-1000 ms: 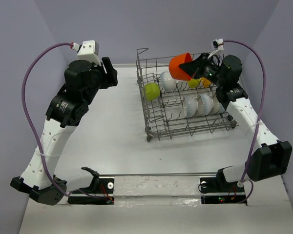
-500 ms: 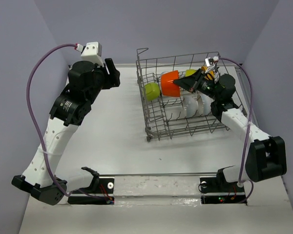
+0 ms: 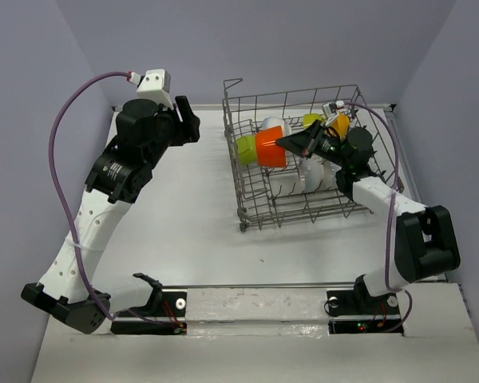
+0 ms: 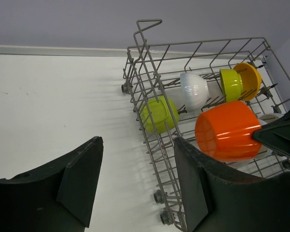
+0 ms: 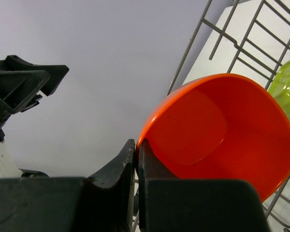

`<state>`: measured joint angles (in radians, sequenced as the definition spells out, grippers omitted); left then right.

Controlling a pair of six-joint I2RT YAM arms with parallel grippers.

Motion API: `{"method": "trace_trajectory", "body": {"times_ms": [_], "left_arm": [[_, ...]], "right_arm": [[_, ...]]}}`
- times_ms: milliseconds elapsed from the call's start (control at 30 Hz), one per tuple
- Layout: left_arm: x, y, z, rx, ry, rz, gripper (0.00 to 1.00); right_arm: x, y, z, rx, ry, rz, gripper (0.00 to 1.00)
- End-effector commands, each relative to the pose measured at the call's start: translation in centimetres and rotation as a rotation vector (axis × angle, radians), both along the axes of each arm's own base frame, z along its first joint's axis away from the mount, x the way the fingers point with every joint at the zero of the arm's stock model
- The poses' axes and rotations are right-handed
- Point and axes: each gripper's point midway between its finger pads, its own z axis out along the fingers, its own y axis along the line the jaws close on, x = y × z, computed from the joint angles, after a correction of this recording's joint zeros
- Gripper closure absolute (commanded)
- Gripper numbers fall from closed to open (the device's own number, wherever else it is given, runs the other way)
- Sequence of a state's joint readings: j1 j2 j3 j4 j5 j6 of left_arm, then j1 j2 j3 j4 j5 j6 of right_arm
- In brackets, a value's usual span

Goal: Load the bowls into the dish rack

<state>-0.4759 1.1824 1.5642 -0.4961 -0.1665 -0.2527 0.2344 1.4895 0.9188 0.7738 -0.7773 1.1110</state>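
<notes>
orange bowl (image 3: 270, 148) down from frame top over rack's left part | right gripper (image 3: 287, 144) pinching its rim | left gripper (image 4: 137, 169) spread, empty | other bowls (image 4: 193, 91) racked; release pending

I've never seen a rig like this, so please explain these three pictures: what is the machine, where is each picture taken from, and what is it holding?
This is a robot with two arms bolted at the near edge of a white table. One picture looks down from above and behind the arms. The other two come from a small camera on each wrist, so the dark shapes at their lower edges are that arm's own fingers. On the table stands a grey wire dish rack holding several bowls, among them a white bowl and a lime green bowl. The right arm's fingers are shut on the rim of an orange bowl, held on its side over the rack. The left arm's fingers are open and empty, left of the rack.
</notes>
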Motion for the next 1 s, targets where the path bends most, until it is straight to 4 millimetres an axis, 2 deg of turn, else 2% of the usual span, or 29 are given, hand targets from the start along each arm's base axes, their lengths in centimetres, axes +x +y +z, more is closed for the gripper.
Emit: {"method": "trace_trajectory", "body": {"times_ms": [0,167,333,600,833,967], "left_arm": [[0.2,-0.2,1.7,-0.037,-0.054,-0.007,0.31],[0.1,-0.2,1.7,-0.038,-0.052,-0.005,0.31],[0.0,0.0,1.7,-0.037,-0.054,0.0,0.31],[0.1,-0.1,1.4,-0.038,-0.048,0.0,0.31],[0.1,0.0,1.5,-0.034,-0.049,0.003,0.31],[0.0,0.0,1.4,-0.032,-0.048,0.004,0.31]], "right_arm": [[-0.8,2.2,1.8,0.016,-0.096,0.044,0.99],[-0.3,4.1,-0.3,-0.013,-0.06,0.059,0.99],[0.3,4.7,-1.9,-0.021,-0.023,0.061,0.99],[0.0,6.5,-4.1,-0.021,0.032,0.096,0.99],[-0.1,7.0,-5.3,0.024,0.094,0.112,0.99],[-0.4,7.0,-5.1,0.064,0.094,0.122,0.99]]}}
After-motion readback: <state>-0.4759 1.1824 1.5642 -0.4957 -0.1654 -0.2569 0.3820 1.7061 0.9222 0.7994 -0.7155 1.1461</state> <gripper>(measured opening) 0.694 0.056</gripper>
